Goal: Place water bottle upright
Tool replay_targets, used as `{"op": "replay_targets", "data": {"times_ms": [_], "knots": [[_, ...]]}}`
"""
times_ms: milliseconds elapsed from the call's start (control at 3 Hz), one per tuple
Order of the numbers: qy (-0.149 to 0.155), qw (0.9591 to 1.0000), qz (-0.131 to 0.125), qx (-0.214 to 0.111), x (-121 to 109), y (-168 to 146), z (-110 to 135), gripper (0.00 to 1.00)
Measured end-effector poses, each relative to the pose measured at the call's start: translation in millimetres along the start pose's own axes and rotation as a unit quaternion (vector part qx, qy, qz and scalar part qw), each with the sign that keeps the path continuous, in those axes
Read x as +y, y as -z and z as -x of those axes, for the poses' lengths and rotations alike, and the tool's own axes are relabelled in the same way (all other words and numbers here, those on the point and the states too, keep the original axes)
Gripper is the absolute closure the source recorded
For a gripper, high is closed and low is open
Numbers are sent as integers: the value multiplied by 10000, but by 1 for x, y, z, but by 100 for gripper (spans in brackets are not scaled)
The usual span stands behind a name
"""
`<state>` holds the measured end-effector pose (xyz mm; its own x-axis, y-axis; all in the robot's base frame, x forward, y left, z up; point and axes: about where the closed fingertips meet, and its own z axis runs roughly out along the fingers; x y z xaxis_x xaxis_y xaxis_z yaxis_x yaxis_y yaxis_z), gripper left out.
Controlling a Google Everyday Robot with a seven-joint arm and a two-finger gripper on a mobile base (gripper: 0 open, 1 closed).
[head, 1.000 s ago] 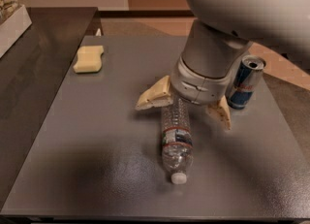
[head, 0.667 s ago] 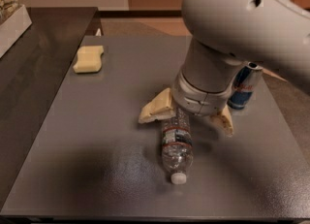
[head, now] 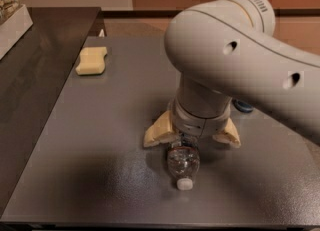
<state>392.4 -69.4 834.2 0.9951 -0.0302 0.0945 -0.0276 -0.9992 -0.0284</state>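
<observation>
The water bottle (head: 183,162) lies on its side on the grey table (head: 100,140), its white cap (head: 184,184) pointing toward the front edge. Only its neck end shows; the rest is hidden under my arm. My gripper (head: 191,137) hangs straight down over the bottle's middle. It is open, with one yellowish finger (head: 156,135) to the left of the bottle and the other to the right, both wider apart than the bottle and low near the table.
A yellow sponge (head: 91,60) lies at the table's back left. A blue drink can (head: 243,106) is almost hidden behind my arm at the right. A dark counter (head: 30,60) with a white box (head: 11,22) adjoins the table's left.
My arm has come forward and lower over the bottle, and the fingers now straddle it closer to the table. The arm now covers most of the can. The bottle has not moved.
</observation>
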Motion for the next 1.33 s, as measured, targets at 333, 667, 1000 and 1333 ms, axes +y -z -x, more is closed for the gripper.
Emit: {"op": "replay_targets", "data": {"times_ms": [333, 667, 1000, 1333], "knots": [[-56, 9998, 206, 5, -4, -3, 1, 18], [-182, 9993, 311, -29, -8, -1, 0, 41], [-343, 9989, 301, -88, -14, 4, -2, 64], [-803, 9966, 150, -128, -25, 13, -10, 87]]}}
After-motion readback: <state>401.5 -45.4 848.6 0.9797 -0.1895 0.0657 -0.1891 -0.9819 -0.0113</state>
